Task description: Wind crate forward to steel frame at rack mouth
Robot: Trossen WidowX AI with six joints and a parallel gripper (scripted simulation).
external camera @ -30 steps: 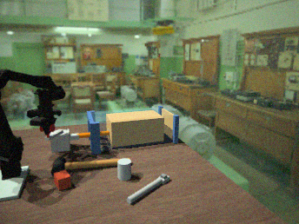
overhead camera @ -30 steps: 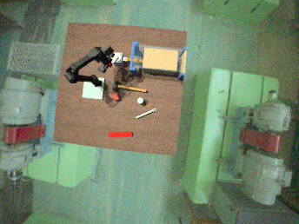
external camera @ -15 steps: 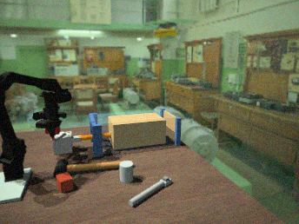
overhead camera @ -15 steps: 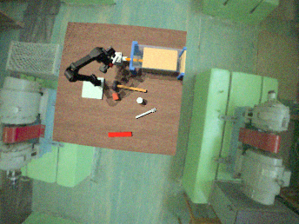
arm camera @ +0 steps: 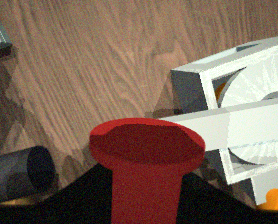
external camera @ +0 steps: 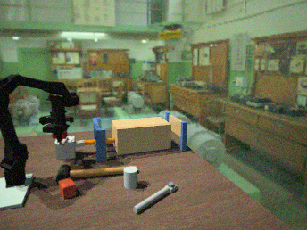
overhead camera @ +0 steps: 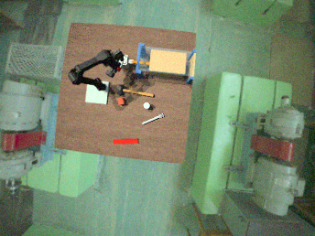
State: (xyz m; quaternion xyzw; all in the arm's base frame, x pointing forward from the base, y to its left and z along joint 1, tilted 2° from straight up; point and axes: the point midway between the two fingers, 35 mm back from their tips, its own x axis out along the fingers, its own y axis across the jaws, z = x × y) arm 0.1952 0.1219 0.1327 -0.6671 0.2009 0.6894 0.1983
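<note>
My gripper [overhead camera: 120,65] [external camera: 59,133] [arm camera: 138,159] is shut on the winch handle, whose red knob [arm camera: 146,145] [external camera: 64,137] fills the middle of the wrist view. It hangs just above the grey winch [external camera: 65,151] [arm camera: 235,103], a little to one side of it in the wrist view. An orange strap [overhead camera: 142,63] [external camera: 91,141] runs from the winch to the tan crate [overhead camera: 168,61] [external camera: 140,135]. The crate sits flat in the cubby, behind the blue frame [overhead camera: 141,52] [external camera: 100,140] at the mouth.
A hammer [overhead camera: 137,92] [external camera: 95,171] [arm camera: 25,172], a red cube [overhead camera: 121,101] [external camera: 67,187], a white cylinder [overhead camera: 146,105] [external camera: 130,176] and a grey bar tool [overhead camera: 153,119] [external camera: 154,197] lie in front of the winch. A flat red strip [overhead camera: 125,141] lies near the bench edge.
</note>
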